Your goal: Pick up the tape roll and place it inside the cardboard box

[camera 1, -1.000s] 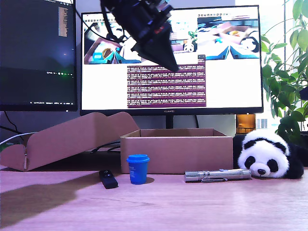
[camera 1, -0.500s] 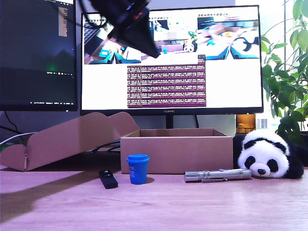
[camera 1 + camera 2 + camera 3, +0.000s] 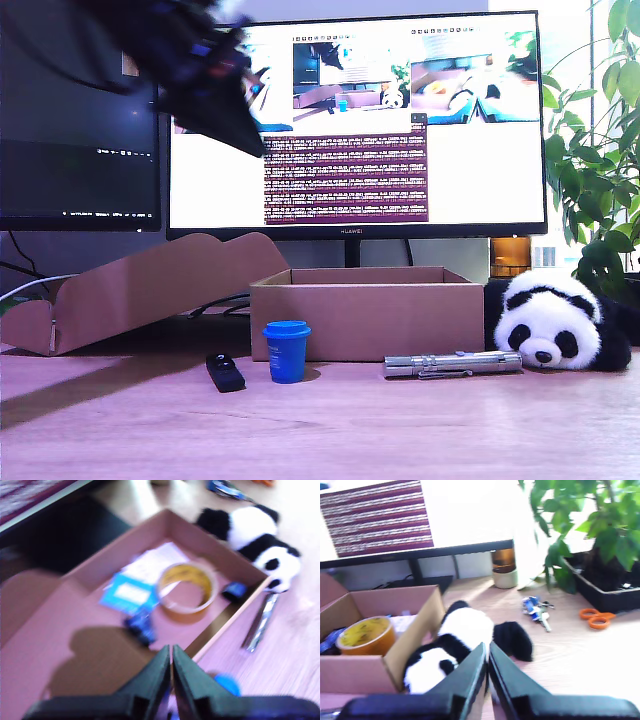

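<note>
Since the earlier frames an arm (image 3: pixel 195 75) has been swinging from above the cardboard box (image 3: pixel 366 314) toward the exterior view's upper left, while the tape roll (image 3: pixel 187 594) is already lying inside that box beside a blue-and-white packet (image 3: pixel 128 595), so the placing looks done. The first gripper (image 3: pixel 171 670) and the second gripper (image 3: pixel 487 672) are both hanging pressed together and empty. Around the box are resting a plush panda (image 3: pixel 556 323), a flashlight (image 3: pixel 452 364) and a blue cup (image 3: pixel 286 350), none blocking anything.

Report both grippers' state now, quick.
My first gripper: jaws closed, holding nothing.
My second gripper: jaws closed, holding nothing.
</note>
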`<state>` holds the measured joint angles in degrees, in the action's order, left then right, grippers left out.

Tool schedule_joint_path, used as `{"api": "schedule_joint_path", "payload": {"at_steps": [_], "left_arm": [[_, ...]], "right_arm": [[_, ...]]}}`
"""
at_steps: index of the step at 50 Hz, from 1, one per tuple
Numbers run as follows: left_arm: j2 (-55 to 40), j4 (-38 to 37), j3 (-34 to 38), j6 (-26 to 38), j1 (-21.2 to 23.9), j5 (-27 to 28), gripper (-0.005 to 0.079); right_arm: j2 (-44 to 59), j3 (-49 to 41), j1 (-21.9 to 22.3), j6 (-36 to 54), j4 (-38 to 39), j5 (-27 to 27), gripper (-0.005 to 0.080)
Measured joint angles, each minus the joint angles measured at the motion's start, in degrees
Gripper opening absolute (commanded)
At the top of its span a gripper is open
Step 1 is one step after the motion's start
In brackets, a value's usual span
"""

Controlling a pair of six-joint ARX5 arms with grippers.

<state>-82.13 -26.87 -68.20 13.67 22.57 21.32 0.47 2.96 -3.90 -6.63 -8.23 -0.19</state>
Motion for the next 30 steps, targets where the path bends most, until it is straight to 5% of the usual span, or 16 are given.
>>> {"api": "schedule_joint_path", "payload": {"at_steps": [8,30], "left_arm": [[6.3,2.6,7.2,-1.2,-4.3,0.0,-0.0022],[23.5,17.8,26.6,-8.1,-14.4,-1.1,-0.0022]], "right_arm": [[0.0,0.0,4.1,-0.2,1.4,-6.7,-0.0012],[0.0,0.0,4.7,-0.4,-7.1,-7.0,-0.0012]]}}
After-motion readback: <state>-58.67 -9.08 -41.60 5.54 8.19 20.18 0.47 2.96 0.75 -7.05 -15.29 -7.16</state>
